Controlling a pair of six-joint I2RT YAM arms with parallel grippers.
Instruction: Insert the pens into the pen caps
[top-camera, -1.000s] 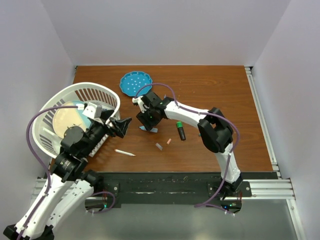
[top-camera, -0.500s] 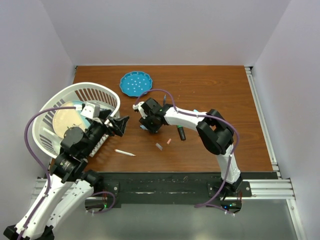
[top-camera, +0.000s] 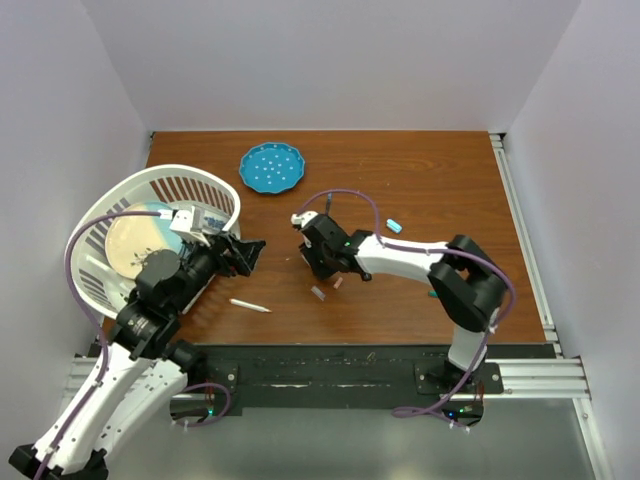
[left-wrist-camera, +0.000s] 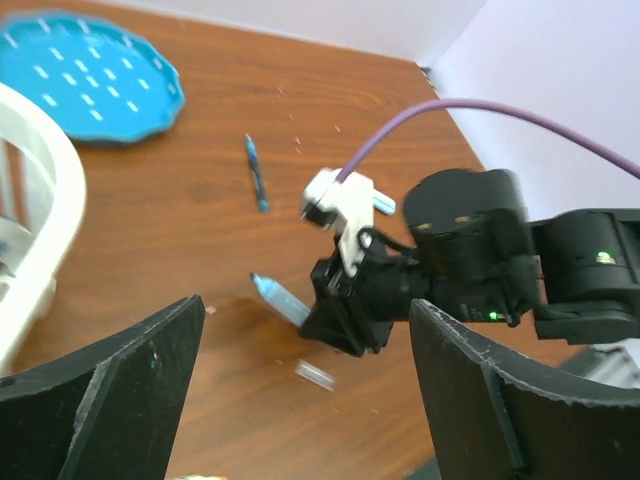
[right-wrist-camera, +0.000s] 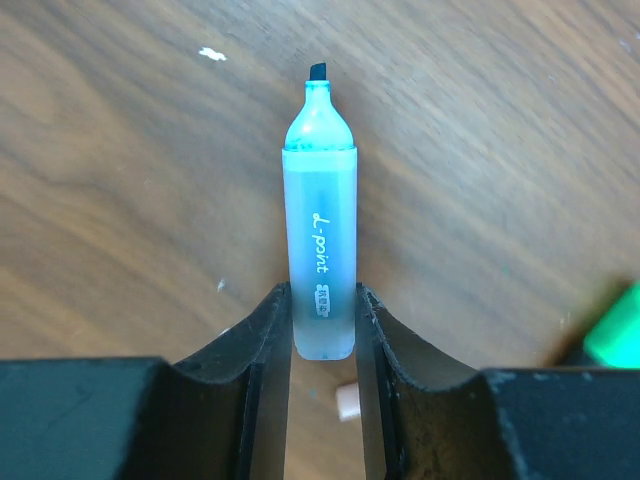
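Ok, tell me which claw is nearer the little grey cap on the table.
Right. The right claw, gripping a teal highlighter, hangs just beyond the grey cap; the left claw sits open well off to its left.

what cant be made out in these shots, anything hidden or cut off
- Top view: the teal pen is hidden under the right gripper that holds it.
- Right wrist view: a green item is blurred and cut by the right edge; pen or cap, cannot tell.
- Right wrist view: a pink cap is partly hidden behind the fingers.
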